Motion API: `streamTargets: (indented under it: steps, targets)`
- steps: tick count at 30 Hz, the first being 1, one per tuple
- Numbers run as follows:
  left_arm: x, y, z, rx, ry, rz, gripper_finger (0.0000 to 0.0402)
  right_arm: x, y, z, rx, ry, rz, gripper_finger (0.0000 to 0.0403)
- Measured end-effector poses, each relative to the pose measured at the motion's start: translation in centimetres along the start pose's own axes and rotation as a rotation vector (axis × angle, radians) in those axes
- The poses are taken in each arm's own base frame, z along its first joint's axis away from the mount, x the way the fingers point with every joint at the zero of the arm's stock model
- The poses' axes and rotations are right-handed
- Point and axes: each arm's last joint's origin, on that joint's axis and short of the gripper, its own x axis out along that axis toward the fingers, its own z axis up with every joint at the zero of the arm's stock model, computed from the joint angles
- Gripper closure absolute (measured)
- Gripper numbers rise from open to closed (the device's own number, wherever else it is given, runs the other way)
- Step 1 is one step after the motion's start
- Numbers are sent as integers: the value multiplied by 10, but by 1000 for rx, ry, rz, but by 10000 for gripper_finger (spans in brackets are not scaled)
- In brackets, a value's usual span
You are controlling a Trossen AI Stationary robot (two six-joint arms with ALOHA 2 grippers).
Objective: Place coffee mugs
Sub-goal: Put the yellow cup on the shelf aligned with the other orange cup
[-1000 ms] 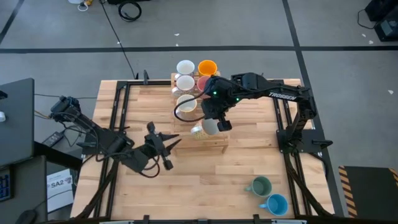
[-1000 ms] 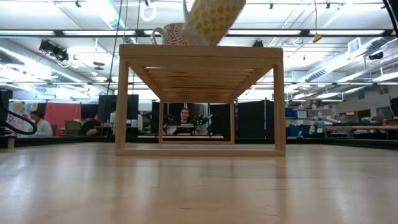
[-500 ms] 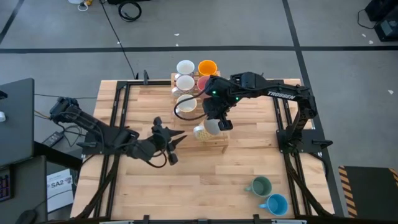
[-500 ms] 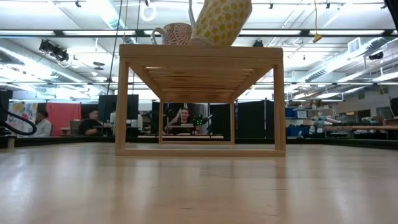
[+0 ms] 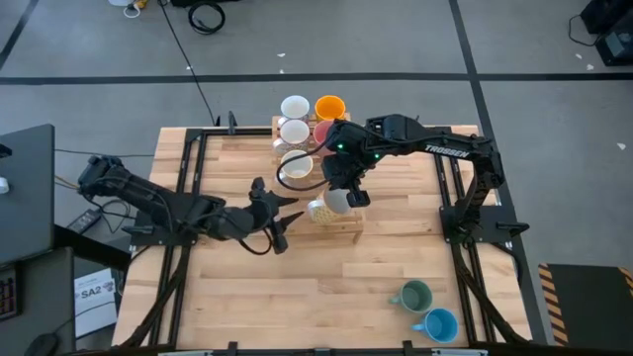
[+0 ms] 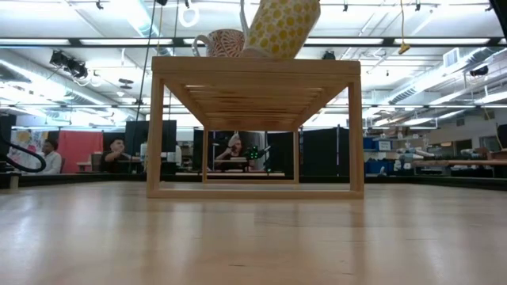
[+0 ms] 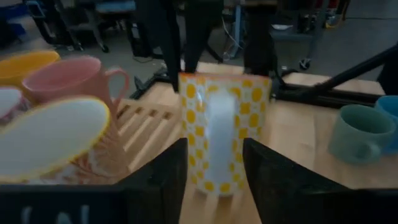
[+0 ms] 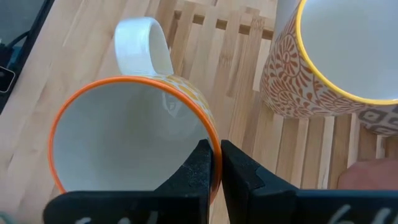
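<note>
Tilted at the front end of the slatted wooden rack (image 5: 336, 229), the yellow-dotted mug (image 5: 326, 206) is pinched at its rim by the right hand (image 5: 344, 194) from above, while the left hand (image 5: 281, 220), fingers spread, faces it level from just beside the rack, the handle pointing at that hand. The left hand looks nearer the handle for any handover, though the right one holds the grip. Other mugs (image 5: 295, 132) crowd the rack behind; a green mug (image 5: 411, 295) and blue mug (image 5: 439, 323) wait close together on the desk (image 5: 326, 287).

There's a slatted wooden rack (image 5: 336, 225) on the table (image 5: 326, 297), plus people (image 6: 119, 152) sitting way back in the room.
</note>
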Motion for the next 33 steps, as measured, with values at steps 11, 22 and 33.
streamTargets:
  steps: [11,22,33]
  targets:
    - [29,7,3,-32,-20,-96,205,1,-1,1,-3,-17,8,376]
    - [45,8,-3,-33,-14,-63,226,1,-1,2,-4,-20,8,376]
    - [45,8,-3,-30,-9,-65,307,2,-1,2,-3,-19,8,366]
